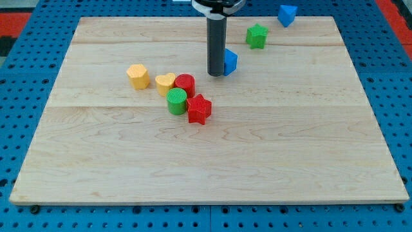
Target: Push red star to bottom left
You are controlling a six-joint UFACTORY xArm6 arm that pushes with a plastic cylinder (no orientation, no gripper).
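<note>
The red star (199, 109) lies near the middle of the wooden board (206, 154), touching a green cylinder (176, 101) on its left and a red cylinder (185, 84) just above it. My tip (215, 74) stands above and slightly right of the red star, about a block's width away from the red cylinder. A blue block (230, 61) sits right behind the rod on its right side, partly hidden by it.
A yellow heart (165, 83) touches the red cylinder's left side. A yellow hexagon block (138, 75) lies further left. A green star (257, 36) and a blue block (287, 14) sit near the view's top right edge of the board.
</note>
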